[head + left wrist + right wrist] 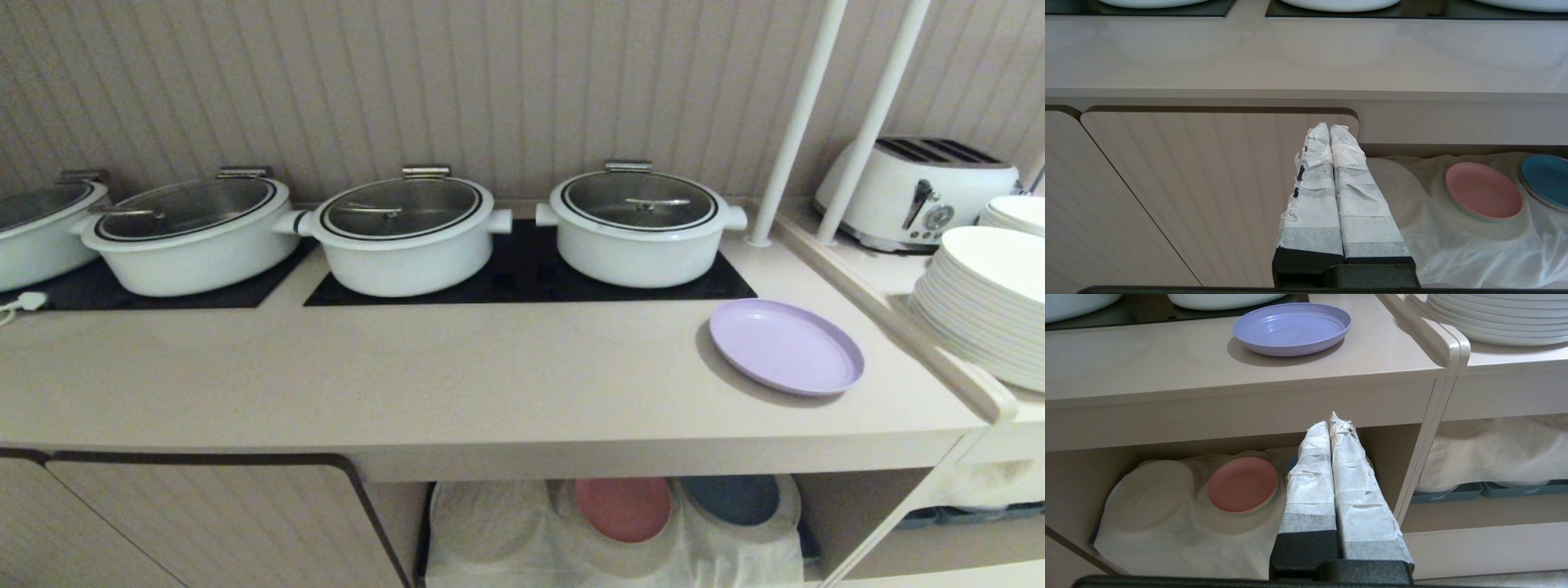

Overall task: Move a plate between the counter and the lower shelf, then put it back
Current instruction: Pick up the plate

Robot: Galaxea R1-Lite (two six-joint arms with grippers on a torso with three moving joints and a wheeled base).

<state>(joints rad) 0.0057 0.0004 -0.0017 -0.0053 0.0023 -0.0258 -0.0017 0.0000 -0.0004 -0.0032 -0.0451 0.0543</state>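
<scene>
We saw left gripper [1331,130] clenched, empty, parked before cabinet door [1208,183]. Right gripper [1333,422] clenched, empty, facing lower shelf [1081,473]. Lilac plate [785,345] sat on counter [408,376], right end, untouched. We judged it light, stiff, slick plastic; grip raised rim at near edge. Nearby: white pots [638,222] behind, stacked white plates [984,302] right. Pink plate [623,508], blue plate [732,498] occupied shelf cloth [1163,522].

Ribbed beige wall panelling [490,82]; two white poles [804,106]; ribbed cabinet doors [204,523].
</scene>
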